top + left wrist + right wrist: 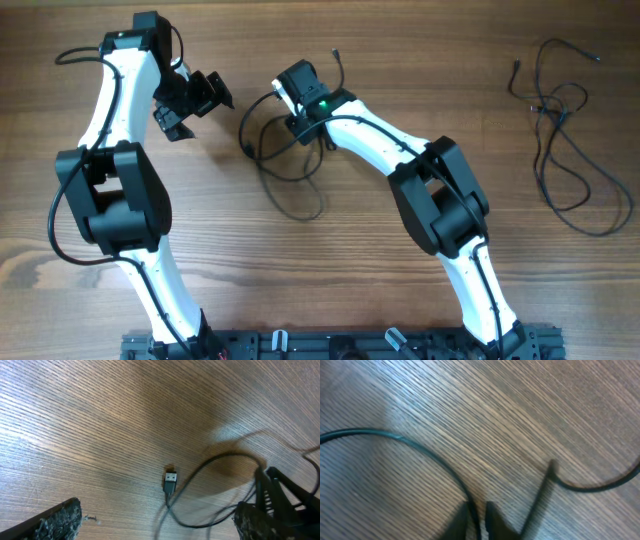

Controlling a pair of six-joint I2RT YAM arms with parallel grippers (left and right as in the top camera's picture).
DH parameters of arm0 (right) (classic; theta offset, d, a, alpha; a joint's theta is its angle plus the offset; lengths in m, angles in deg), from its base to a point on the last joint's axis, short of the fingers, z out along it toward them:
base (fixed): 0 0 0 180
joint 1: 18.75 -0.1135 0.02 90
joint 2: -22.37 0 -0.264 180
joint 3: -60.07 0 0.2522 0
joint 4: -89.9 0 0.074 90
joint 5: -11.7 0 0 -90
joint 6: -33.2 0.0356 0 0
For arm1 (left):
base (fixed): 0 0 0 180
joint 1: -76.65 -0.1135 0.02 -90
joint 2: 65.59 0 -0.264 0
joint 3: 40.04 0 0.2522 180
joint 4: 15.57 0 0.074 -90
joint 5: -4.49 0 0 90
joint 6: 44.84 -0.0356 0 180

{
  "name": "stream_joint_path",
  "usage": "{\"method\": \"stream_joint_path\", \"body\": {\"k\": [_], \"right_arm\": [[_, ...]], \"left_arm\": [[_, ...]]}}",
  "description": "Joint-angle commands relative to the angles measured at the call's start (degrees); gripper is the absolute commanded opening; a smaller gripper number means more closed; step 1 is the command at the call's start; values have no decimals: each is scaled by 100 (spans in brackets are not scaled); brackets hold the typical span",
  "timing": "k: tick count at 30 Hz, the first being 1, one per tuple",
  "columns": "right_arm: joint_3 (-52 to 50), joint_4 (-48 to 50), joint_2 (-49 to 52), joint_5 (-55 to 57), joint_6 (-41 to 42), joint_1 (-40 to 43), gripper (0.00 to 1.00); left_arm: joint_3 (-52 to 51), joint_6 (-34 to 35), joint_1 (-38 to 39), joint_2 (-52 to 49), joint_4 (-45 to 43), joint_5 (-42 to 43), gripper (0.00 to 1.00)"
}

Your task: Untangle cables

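A loose tangle of thin black cables [272, 165] lies at the table's centre. My right gripper [289, 103] is over its upper part. In the right wrist view the right gripper [477, 521] is closing on one cable strand [420, 446], which runs up between the two dark fingertips [496, 519]. Another curved strand [592, 485] lies to the right. My left gripper [203, 117] stands open just left of the tangle, holding nothing. The left wrist view shows its fingers [59, 521] wide apart, with a silver-tipped plug [170, 480] and a cable loop [215, 462] on the wood between them.
A second bunch of thin black cables [562, 130] lies on the wooden table [420, 60] at the far right, apart from both arms. The arm bases sit on a black rail [340, 345] along the near edge.
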Motion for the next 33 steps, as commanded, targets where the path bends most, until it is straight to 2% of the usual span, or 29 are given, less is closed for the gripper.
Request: {"method": "stream_joint_path", "body": {"k": [1, 7, 11, 15, 16, 17, 20, 23, 24, 26, 27, 33], "right_arm": [[-83, -120, 245, -188, -197, 42, 4], [232, -1211, 221, -868, -31, 44, 5], [398, -2173, 223, -1351, 61, 42, 17], [398, -2240, 223, -1333, 339, 42, 29], [398, -2208, 223, -1335, 341, 42, 92], [398, -2192, 223, -1335, 339, 42, 93], [400, -2197, 223, -1335, 339, 42, 73], [400, -2203, 223, -1335, 341, 42, 65], [400, -2199, 223, -1335, 341, 42, 59], [400, -2223, 223, -1335, 339, 42, 19], [400, -2240, 223, -1335, 341, 44, 4], [649, -2573, -151, -1360, 334, 81, 4]], "left_arm": [[96, 11, 9, 98, -4, 46, 100], [96, 13, 9, 98, -4, 46, 100], [96, 11, 9, 98, -4, 46, 100], [96, 11, 9, 98, -4, 46, 100], [96, 11, 9, 98, -2, 46, 100], [96, 11, 9, 98, -2, 46, 100], [96, 11, 9, 98, -2, 46, 100], [96, 11, 9, 98, -2, 46, 100], [96, 11, 9, 98, -2, 46, 100], [96, 11, 9, 98, -4, 46, 100], [96, 11, 9, 98, -2, 46, 100], [96, 11, 9, 98, -2, 46, 100]]}}
